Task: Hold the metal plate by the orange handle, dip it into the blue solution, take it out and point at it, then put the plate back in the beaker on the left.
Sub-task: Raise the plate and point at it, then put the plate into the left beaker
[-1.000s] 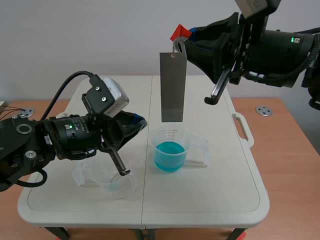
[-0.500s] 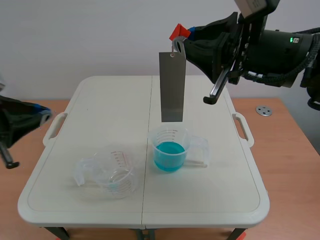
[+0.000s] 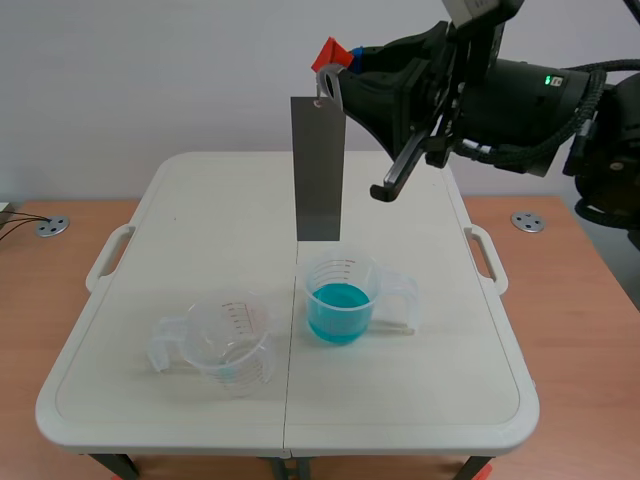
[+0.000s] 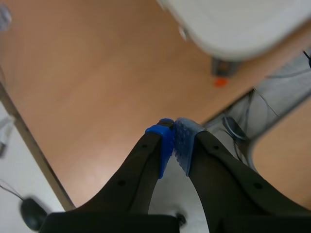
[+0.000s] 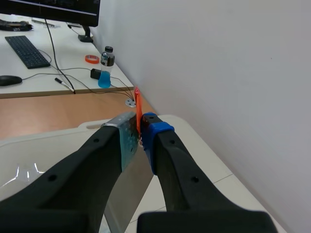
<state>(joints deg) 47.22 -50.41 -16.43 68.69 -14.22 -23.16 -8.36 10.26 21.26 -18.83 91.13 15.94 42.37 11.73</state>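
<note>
The grey metal plate hangs upright in the air above the table, its lower edge a little above and left of the beaker of blue solution. My right gripper is shut on the orange handle at the plate's top; in the right wrist view the orange handle is pinched between the pads, the plate hanging below. The empty clear beaker stands at the left front of the table. My left gripper is shut on nothing, out of the scene view, over the wooden desk top.
The white folding table has a seam down its middle and handles at both sides. Its corner shows ahead of my left gripper. A desk with a bottle, keyboard and cables lies beyond my right gripper.
My left arm has swung away from the left beaker and left the scene view. My right arm has carried the plate a little left and up.
</note>
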